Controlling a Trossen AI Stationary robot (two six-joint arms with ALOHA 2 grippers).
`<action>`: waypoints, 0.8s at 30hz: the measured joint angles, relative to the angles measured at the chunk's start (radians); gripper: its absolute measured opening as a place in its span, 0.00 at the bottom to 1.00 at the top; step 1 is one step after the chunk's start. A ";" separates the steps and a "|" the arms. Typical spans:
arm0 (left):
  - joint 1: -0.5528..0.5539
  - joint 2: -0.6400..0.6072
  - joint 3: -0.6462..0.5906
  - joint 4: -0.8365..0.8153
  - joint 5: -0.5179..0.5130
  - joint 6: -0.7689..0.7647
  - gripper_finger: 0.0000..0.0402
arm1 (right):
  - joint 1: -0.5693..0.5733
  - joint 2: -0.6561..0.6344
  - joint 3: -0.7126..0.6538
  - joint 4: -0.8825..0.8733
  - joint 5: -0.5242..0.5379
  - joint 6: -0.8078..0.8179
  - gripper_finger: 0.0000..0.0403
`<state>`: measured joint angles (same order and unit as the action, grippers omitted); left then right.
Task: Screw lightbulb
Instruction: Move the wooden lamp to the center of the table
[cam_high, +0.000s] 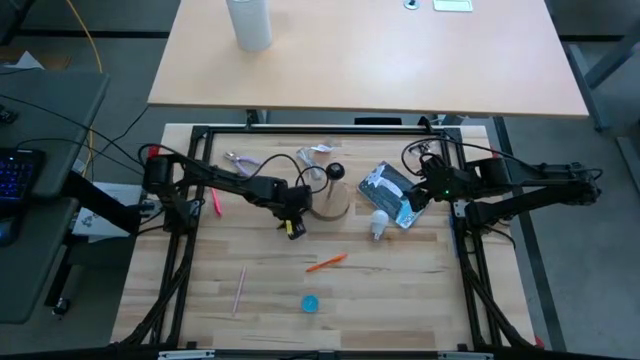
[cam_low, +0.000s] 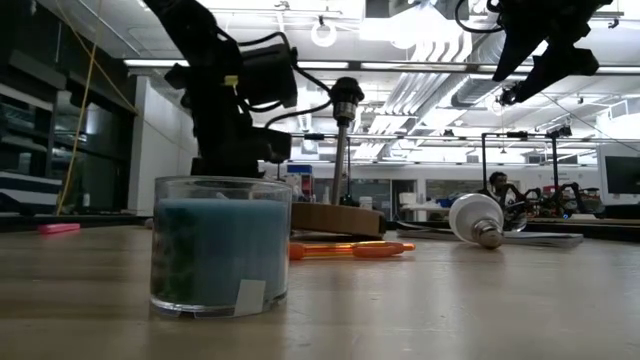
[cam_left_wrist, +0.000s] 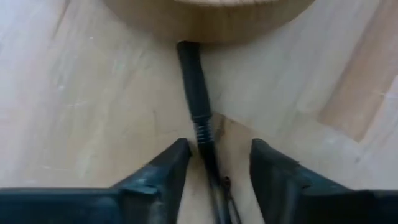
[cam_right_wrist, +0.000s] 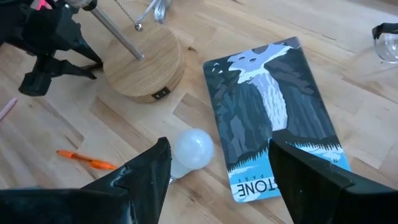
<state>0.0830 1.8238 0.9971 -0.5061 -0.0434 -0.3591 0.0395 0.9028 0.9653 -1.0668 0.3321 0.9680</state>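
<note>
- Small white pear-shaped lightbulb (cam_high: 378, 223) with a greyish screw base: lay on its side on the pale wooden slatted table (cam_high: 400, 290), held by nothing, between the lamp base and the book, just beside the book's near corner.
- Round wooden lamp base (cam_high: 331, 201) with a thin metal stem and a black socket (cam_high: 337, 171) on top: stood upright near the table's middle, socket bare.
- Left gripper (cam_left_wrist: 214, 163): sat low at the table, just beside the lamp base; its two dark fingers (cam_left_wrist: 163, 169) stood apart, either side of the black pen-like stick (cam_left_wrist: 194, 84) that lay beside the base. Whether the fingers touched the stick, I could not tell.
- Right gripper (cam_right_wrist: 217, 171): hung above the bulb and the book, fingers spread wide, nothing between them.
- Flat book (cam_high: 392, 193) with a dark waterfall cover: lay on the table right of the bulb.
- Orange pen (cam_high: 326, 262): lay in front of the lamp base, apart from it.
- Small blue round candle in a clear glass (cam_low: 219, 246): stood near the table's front edge.
- Thin pink stick (cam_high: 239, 288): lay left of the candle, well apart.
- Large white cylinder (cam_high: 249, 22): stood on the separate tan desk (cam_high: 400, 70) behind.
</note>
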 joint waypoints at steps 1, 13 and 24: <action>0.000 0.005 0.003 -0.010 -0.004 0.003 0.27 | 0.000 0.000 0.000 0.000 0.000 0.000 0.65; -0.009 -0.018 0.002 -0.133 0.062 -0.019 0.02 | 0.000 0.000 0.000 0.000 -0.001 0.000 0.65; -0.025 -0.166 -0.020 -0.446 -0.076 0.038 0.01 | 0.000 0.000 0.000 0.000 0.007 -0.006 0.65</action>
<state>0.0583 1.6581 0.9772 -0.9518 -0.1193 -0.3215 0.0394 0.9031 0.9653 -1.0664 0.3394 0.9619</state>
